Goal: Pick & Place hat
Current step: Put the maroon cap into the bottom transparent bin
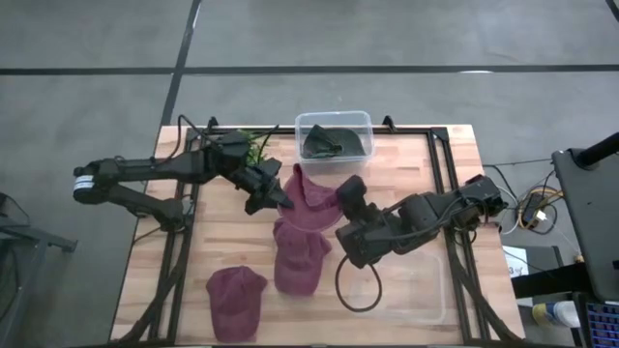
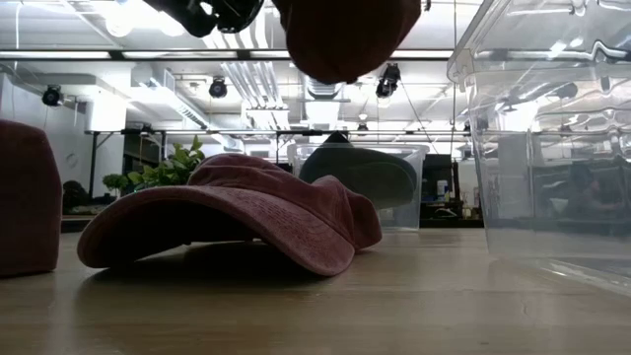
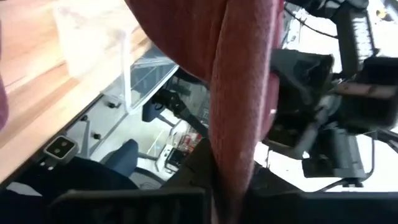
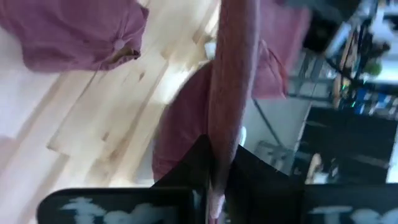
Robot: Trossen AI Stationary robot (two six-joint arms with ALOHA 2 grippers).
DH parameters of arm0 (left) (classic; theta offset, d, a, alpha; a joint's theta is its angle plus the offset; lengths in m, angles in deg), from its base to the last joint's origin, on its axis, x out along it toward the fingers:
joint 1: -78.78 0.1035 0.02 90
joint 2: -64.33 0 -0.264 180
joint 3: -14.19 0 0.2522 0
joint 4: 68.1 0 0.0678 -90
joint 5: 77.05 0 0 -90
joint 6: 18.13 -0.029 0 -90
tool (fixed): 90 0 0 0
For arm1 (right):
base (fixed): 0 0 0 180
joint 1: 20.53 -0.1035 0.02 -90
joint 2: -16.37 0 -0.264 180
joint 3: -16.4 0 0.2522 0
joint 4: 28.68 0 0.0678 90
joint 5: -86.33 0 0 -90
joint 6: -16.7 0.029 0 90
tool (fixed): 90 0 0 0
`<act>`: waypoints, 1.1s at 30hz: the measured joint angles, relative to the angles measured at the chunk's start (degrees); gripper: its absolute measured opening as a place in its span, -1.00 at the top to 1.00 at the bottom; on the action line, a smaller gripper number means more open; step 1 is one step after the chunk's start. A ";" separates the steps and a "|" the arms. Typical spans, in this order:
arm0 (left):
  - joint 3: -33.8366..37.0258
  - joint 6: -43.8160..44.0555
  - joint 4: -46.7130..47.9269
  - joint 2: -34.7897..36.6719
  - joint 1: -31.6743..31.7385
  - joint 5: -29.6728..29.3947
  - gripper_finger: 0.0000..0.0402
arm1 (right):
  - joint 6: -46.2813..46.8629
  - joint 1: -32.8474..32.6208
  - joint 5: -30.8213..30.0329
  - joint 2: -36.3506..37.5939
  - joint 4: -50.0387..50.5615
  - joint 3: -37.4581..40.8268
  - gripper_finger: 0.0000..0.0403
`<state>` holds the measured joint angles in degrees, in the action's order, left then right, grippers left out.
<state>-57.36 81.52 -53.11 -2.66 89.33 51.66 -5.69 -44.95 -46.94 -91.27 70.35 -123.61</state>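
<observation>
One red hat (image 1: 311, 200) is up in the air over the middle of the table (image 1: 222, 242) — the left gripper (image 1: 283, 202) and the right gripper (image 1: 340, 215) each pinch a side, arms reaching in toward each other — so it's picked up but not put down, and two more hats (image 1: 290, 261) still lie below.

Three maroon hats (image 1: 311, 198), two clear bins (image 1: 334, 137)

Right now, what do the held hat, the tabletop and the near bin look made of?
Held hat: soft maroon fabric, likely cotton; it sags and creases between the left pincer and right pincer. Tabletop: pale wood planks, matte, grain and seams visible. Near bin: clear, glossy rigid plastic; you see through it.
</observation>
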 joint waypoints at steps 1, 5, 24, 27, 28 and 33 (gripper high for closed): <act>0.03 -0.60 0.27 0.02 0.00 -0.06 0.93 | 2.82 0.02 -0.02 0.07 0.01 0.00 0.84; 0.03 -3.28 1.70 0.93 0.12 -1.73 0.96 | 15.90 0.17 -0.22 0.47 0.81 0.00 0.75; -0.15 -21.06 0.70 8.95 6.16 -25.35 0.98 | 64.47 0.20 1.00 8.92 0.62 0.04 0.04; -0.15 -25.79 -0.02 10.24 6.78 -32.49 0.98 | 68.86 0.32 -0.94 9.13 -2.57 0.04 -0.04; -0.15 -27.70 -0.18 10.42 6.75 -34.77 0.98 | 69.17 0.35 -2.19 9.17 -4.08 0.04 -0.06; -0.12 -35.77 -5.17 11.05 6.62 -42.64 0.98 | 66.43 0.44 -11.29 8.86 -12.97 0.04 -0.16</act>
<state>-57.47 45.75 -58.27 8.39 95.95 9.01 60.73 -44.52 -58.23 -82.41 57.38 -123.57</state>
